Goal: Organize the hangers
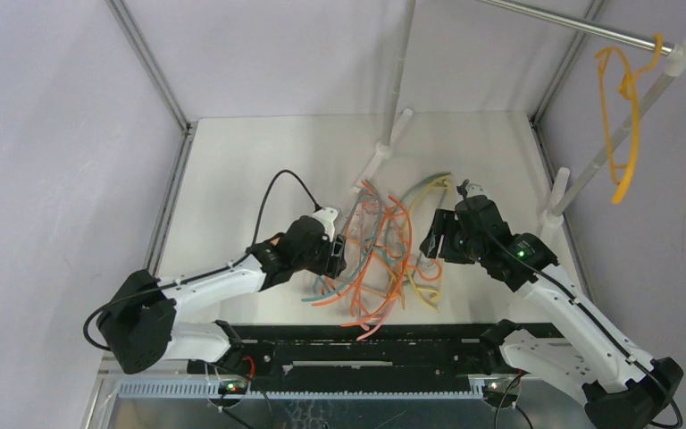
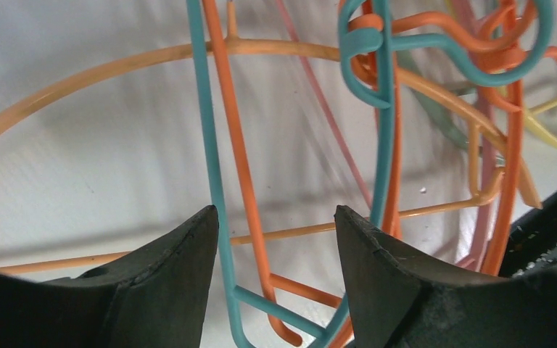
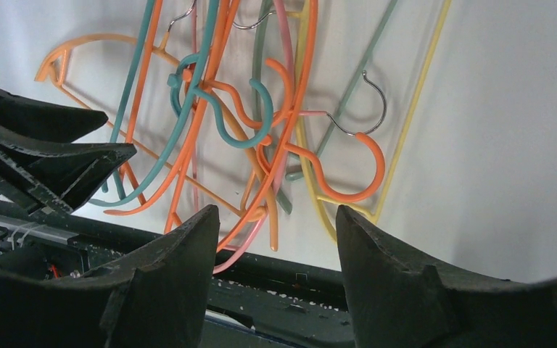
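Note:
A tangled pile of hangers (image 1: 382,259) in orange, teal, yellow, pale green and pink lies on the white table. One orange hanger (image 1: 623,107) hangs on the steel rail at the top right. My left gripper (image 1: 338,255) is open at the pile's left edge; in the left wrist view (image 2: 275,214) a teal hanger (image 2: 214,174) and an orange hanger (image 2: 243,174) pass between its jaws, ungripped. My right gripper (image 1: 430,239) is open and empty at the pile's right edge, and in the right wrist view (image 3: 275,214) it is above the hangers (image 3: 261,130).
White rack poles (image 1: 384,147) stand behind the pile, and another pole (image 1: 589,174) rises at the right to the steel rail (image 1: 572,22). A black rail (image 1: 357,344) runs along the table's near edge. The metal frame posts (image 1: 170,188) border the table.

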Motion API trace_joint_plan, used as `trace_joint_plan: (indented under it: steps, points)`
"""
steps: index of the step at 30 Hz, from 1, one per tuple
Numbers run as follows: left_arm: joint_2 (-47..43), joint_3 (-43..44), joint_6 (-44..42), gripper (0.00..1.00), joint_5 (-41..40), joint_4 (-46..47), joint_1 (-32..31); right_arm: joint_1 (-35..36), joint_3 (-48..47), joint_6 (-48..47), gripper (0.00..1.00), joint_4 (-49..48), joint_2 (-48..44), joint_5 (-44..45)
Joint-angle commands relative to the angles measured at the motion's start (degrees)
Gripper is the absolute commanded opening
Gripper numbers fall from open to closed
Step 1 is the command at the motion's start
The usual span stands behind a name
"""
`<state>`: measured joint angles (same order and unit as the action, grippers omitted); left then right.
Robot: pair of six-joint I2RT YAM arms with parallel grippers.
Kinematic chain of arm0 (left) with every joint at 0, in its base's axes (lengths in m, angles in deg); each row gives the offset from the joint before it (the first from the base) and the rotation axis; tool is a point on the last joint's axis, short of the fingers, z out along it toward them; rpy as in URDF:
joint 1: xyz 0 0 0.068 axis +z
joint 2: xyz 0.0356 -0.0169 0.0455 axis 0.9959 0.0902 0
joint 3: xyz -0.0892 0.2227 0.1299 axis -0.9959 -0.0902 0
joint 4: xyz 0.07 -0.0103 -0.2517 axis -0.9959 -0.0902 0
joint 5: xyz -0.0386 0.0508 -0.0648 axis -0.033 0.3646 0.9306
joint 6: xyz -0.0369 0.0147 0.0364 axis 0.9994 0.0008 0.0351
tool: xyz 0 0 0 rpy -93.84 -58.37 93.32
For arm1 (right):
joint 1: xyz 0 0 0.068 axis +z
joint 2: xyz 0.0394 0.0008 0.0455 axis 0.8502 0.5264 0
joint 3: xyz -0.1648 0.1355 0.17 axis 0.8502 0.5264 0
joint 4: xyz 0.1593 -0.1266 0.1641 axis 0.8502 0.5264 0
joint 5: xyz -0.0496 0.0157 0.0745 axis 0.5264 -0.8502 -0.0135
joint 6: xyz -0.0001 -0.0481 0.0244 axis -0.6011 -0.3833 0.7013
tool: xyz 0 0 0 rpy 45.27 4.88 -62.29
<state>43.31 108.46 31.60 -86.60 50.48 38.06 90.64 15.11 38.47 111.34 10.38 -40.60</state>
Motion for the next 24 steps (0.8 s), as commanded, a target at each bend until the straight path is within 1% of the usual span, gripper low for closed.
trace_joint_plan:
  steps: [1,4,8,12,16,24]
  points:
    - [1.3,0.2,-1.9,0.64,-2.7,1.2,-0.2,0.3,-2.2,-0.8,0.68,-2.1,-0.3,0.1]
    - [-0.2,1.2,-2.4,0.57,-2.2,0.2,-0.2,0.3,-2.2,-1.2,0.68,-1.7,-0.4,0.6]
    - [-3.3,4.2,-3.9,0.53,-1.1,-2.4,-0.6,0.3,-1.7,-1.1,0.68,-2.2,0.0,0.9]
    - [-5.2,5.6,-6.0,0.52,0.0,-4.3,-1.2,0.3,-1.0,-0.9,0.68,-3.0,0.4,0.4]
    - [-4.7,4.1,-6.1,0.52,0.6,-4.3,-1.3,0.3,-0.7,-1.1,0.68,-3.2,0.6,0.3]
    - [-2.0,-0.1,-3.8,0.52,-3.1,-0.9,-1.1,0.2,-0.2,-1.3,0.68,-3.0,0.6,0.0]
